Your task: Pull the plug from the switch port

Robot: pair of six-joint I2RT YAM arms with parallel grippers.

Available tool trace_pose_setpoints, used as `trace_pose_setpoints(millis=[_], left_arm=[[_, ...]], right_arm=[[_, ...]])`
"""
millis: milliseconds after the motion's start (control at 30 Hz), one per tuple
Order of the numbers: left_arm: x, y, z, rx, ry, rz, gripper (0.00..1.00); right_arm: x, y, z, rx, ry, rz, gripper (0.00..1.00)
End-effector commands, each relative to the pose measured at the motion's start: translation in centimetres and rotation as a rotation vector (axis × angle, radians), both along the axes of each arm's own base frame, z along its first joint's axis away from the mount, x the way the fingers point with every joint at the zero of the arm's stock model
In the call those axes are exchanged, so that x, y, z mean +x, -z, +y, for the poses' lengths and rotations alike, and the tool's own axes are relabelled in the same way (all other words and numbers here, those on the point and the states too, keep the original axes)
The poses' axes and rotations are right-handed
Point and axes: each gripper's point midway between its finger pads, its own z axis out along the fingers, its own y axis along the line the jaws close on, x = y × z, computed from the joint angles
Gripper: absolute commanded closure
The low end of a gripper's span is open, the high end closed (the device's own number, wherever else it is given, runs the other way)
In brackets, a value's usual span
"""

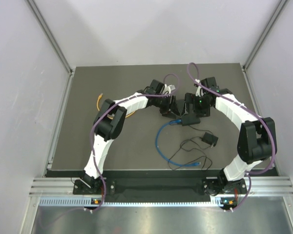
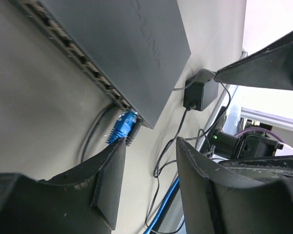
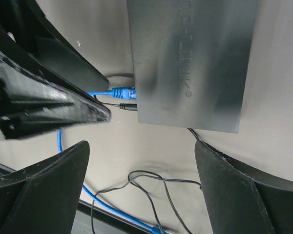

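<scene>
Since nothing pins the switch [image 1: 190,120] to the table [image 1: 132,151], it'll likely drag along when you pull. Both tools gape, holding nothing: left tool [image 2: 149,165] lines up on the blue plug [image 2: 122,126], right tool [image 3: 141,180] hovers over the switch. Plug sits seated in the end port [image 3: 135,92], just beside a black power jack [image 3: 128,107], so it's easy to pinch the wrong one. Lid embossing reads TP-LINK, faint.

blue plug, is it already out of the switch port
No, the blue plug is plugged into the edge of the black switch.
</scene>
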Motion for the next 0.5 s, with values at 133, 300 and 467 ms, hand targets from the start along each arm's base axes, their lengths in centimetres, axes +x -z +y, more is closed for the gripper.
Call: trace_pose_setpoints(millis=[133,300,467], left_arm=[[0.2,-1.2,-1.4,-0.059,0.038,-0.042,0.50],[0.2,-0.8,-1.3,-0.043,0.040,-0.047,0.51],[0.6,-0.7,-1.2,-0.027,0.050,-0.072,0.52]], right_arm=[[0.4,0.0,0.6,0.034,0.001,-0.014,0.14],[0.4,0.4,0.7,0.038,0.003,0.002,0.16],[0.3,0.6,0.6,0.032,0.006,0.005,0.16]])
